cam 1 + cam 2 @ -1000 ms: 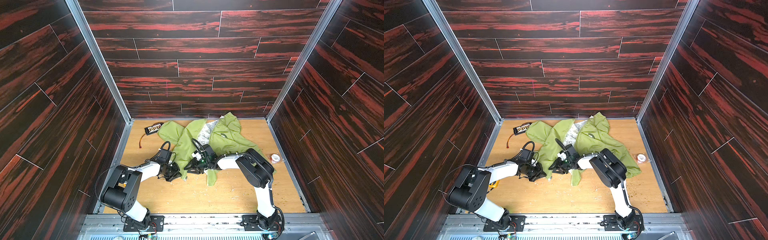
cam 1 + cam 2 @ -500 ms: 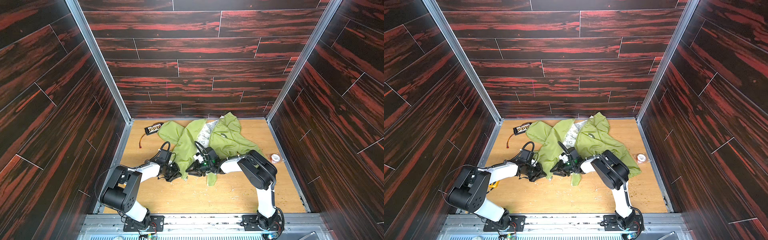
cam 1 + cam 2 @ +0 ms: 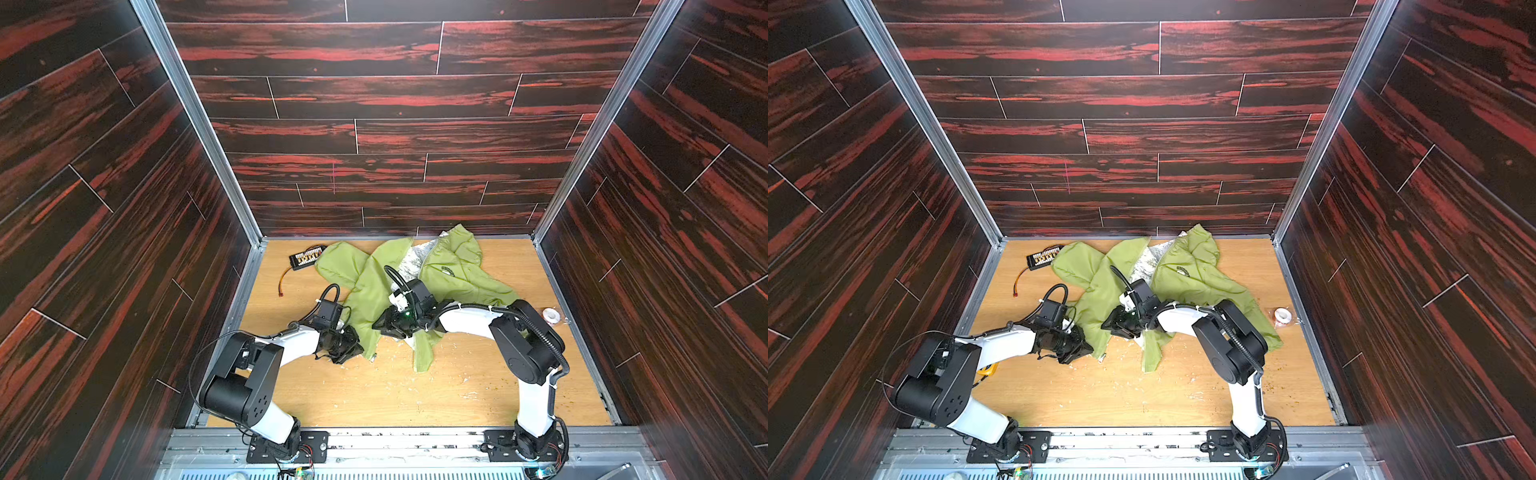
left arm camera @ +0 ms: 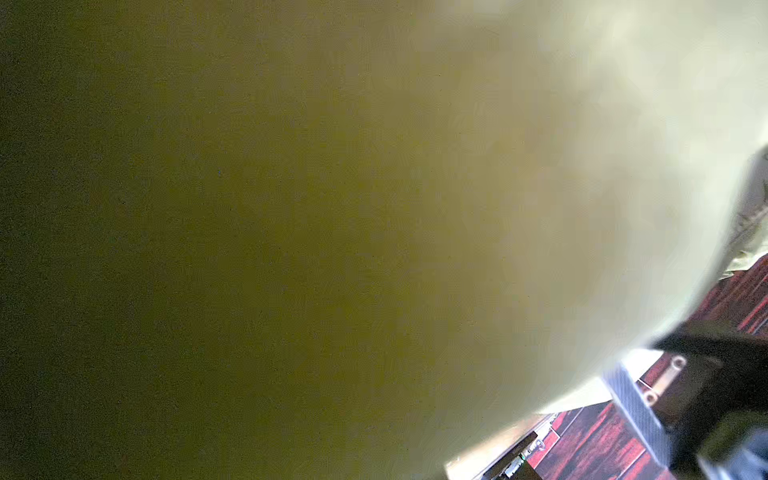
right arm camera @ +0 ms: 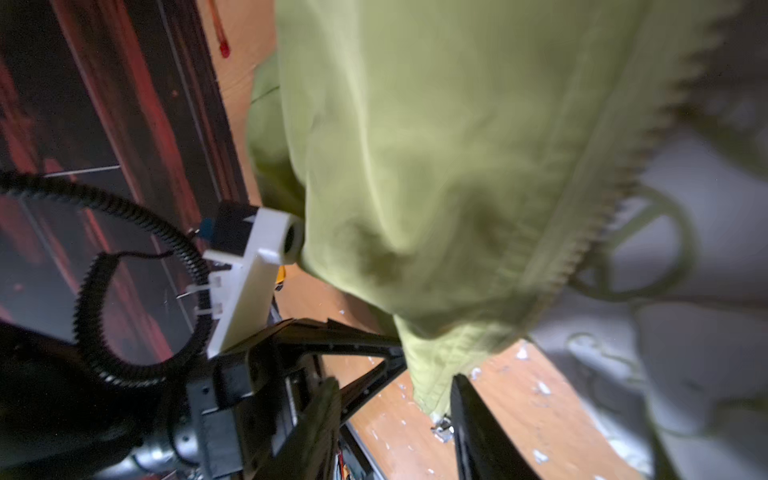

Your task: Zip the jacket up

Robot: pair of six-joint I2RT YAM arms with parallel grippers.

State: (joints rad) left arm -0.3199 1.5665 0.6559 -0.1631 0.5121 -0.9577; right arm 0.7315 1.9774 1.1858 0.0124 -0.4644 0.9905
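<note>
Wooden tabletop point(image 3: 374, 399) is carrying the jacket point(image 3: 457, 276), which is lying crumpled and open. At the jacket's left hem corner, our left gripper point(image 3: 354, 350) is clamping shut, seemingly pinching the fabric. Just right of that corner, over the jacket's near edge, our right gripper point(image 3: 380, 326) is hovering with jaws apart around the loose zipper end point(image 5: 440, 422). We are seeing the zipper teeth point(image 5: 623, 174) bare and unjoined, so we are judging that the zipping is not yet starting.
</note>
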